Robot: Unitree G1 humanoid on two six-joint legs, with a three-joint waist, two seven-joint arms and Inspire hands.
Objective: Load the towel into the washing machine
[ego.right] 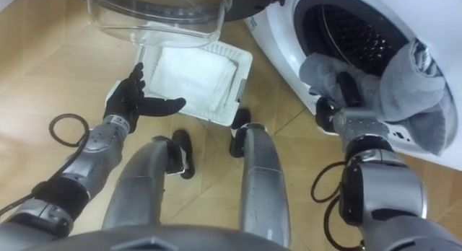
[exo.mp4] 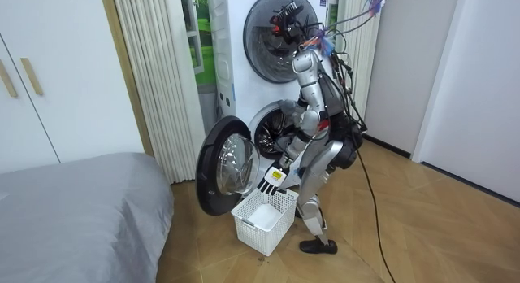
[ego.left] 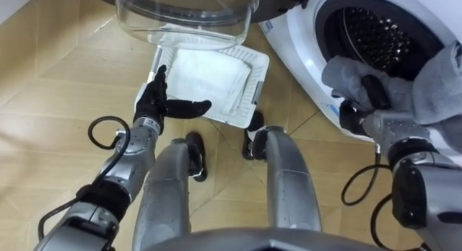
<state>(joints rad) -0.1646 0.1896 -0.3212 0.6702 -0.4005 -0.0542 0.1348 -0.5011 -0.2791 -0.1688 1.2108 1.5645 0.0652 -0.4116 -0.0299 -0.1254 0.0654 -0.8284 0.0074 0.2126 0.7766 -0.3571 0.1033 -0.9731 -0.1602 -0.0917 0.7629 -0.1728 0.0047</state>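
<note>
- Two hands are in view. The right hand (ego.left: 363, 112) is closed around a grey towel (ego.left: 440, 89) and holds it at the mouth of the washing machine (ego.left: 307, 45), just before the drum (ego.left: 386, 27), probably so that a push forward brings it in.
- The towel is not yet inside; it bulges at the edge of the opening.
- The left hand (ego.left: 160, 103), fingers straight and spread, hovers over the white laundry basket (ego.left: 254, 85) on the floor, where a white cloth (ego.left: 206, 76) lies; I judge it idle.
- The glass door (ego.left: 184, 20) stands open over the basket, which leaves the way free.
- I can read no writing or label.
</note>
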